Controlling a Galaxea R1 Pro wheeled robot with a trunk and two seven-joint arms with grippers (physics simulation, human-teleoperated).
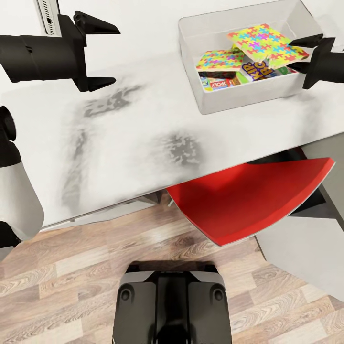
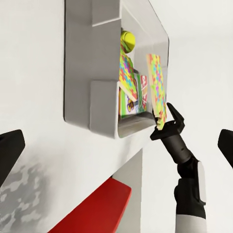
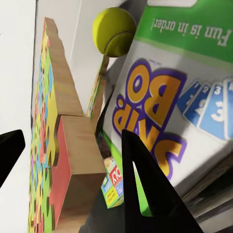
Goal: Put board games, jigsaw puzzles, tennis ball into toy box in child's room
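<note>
- The right gripper [image 1: 302,51] is holding one jigsaw puzzle [image 1: 267,44] by its near edge, tilted, above the open toy box [image 1: 210,102] on the table [image 1: 143,143]; in the right wrist view the puzzle edge [image 3: 68,145] is sitting between the two dark fingers.
- The second jigsaw puzzle [image 1: 220,58] is already lying inside the box, over the board games [image 1: 258,69], with the "Skip-Bo" box [image 3: 155,111] face up and the Monopoly box [image 1: 220,84] beneath.
- The tennis ball [image 3: 115,31] is resting in the box against its far wall, also visible from the left wrist [image 2: 128,40].
- The left gripper [image 1: 93,52] is hovering over bare table, jaws spread, holding nothing.
- Judgement: this appears to be the closing step. The held mat should be lowered and levelled inside the rim before the jaws part, since a tilted release risks it catching the rim or sliding out.
- Judgement: it should be kept off the ball, which would roll if nudged.
- Materials: the puzzle is showing as a thin rigid board with a wood-coloured notched edge and bright interlocking pieces; the game boxes look like printed card; the ball is fuzzy yellow-green.
- The box is pale grey, smooth, thick-rimmed and shallow; the tabletop is pale with grey mottling.
- A red chair [image 1: 248,200] is standing tucked under the table edge.
</note>
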